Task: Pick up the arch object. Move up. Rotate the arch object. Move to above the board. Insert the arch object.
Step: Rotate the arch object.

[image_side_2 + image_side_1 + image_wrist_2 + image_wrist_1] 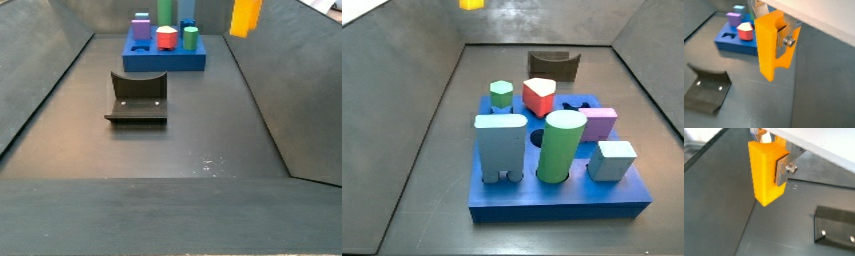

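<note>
A: Yellow arch object (765, 174), orange sides, clamped between the gripper (776, 41) fingers (783, 168), jaws closed onto it, hanging high off the floor.

B: Under it?

A: Bare grey floor, fixture (707, 91) nearby. In a side view the fixture (136, 97) sits nearer, board (147, 62) behind.

B: And on the board?

A: Green cylinder (561, 147), light-blue block (500, 148), red piece (539, 97), probably more. Arch (246, 16) well apart, off to the side.
</note>
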### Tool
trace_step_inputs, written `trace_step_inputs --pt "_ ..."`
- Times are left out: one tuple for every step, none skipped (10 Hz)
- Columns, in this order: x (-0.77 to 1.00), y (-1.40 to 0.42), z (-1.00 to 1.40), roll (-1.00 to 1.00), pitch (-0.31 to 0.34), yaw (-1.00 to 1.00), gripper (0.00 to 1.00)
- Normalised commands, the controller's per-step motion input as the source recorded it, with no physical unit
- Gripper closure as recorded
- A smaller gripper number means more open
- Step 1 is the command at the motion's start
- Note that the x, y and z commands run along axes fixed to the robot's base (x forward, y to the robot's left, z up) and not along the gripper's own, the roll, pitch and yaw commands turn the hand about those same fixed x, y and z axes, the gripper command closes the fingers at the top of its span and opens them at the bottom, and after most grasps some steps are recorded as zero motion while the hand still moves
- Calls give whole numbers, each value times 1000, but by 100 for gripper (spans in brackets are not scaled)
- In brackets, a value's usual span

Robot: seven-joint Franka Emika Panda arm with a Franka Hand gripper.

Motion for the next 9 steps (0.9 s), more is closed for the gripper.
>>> trace_step_inputs --pt "32 11 -25 27 -21 -1000 100" --pt "32 11 -25 28 -22 -1000 100" --pt "32 10 -25 31 -24 -1000 100" --pt "32 10 -25 32 -26 -1000 100" --pt "32 10 -25 36 -29 -1000 100" --pt "31 10 -25 38 -31 -1000 100" --pt "31 9 -25 43 -36 -1000 100" --pt "30 9 -25 45 -38 -1000 100" --pt "28 9 -26 55 -46 -1000 100"
